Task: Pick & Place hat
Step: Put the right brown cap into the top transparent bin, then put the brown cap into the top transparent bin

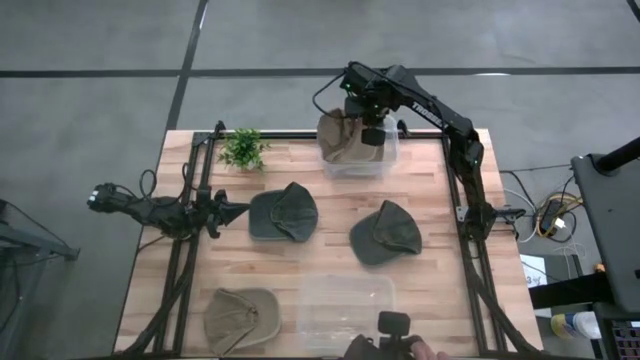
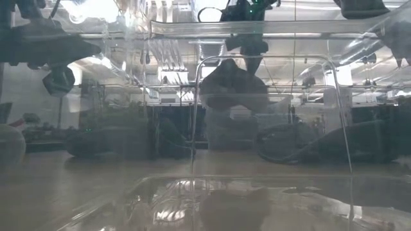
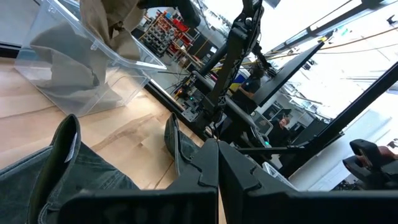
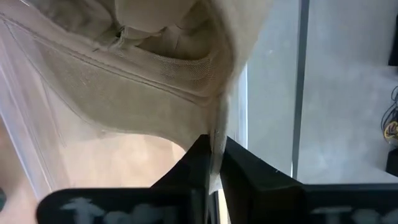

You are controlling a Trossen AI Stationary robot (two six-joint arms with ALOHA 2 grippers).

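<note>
My right gripper (image 1: 371,128) is at the table's far edge, shut on a tan hat (image 1: 343,135) that hangs over a clear bin (image 1: 360,165). In the low view the hat (image 2: 234,83) hangs below the gripper (image 2: 247,46). My left gripper (image 1: 240,210) is shut, raised over the table's left, near the left edge of a dark green hat (image 1: 284,212) that lies flat on the table. Its shut fingers show in the left wrist view (image 3: 217,162), with the dark hat (image 3: 74,180) just in front. My right gripper pinches a thin edge of the tan hat (image 4: 217,134) between its two fingers, coming from above. The hat hangs slack below the fingers over the far bin; whether its lower part rests in the bin, I cannot tell. My left gripper does not touch the dark green hat.
A second dark green hat (image 1: 385,233) lies right of centre. Another tan hat (image 1: 240,318) lies near the front left corner. A second clear bin (image 1: 345,305) stands at the front centre. A small green plant (image 1: 243,148) stands at the far left.
</note>
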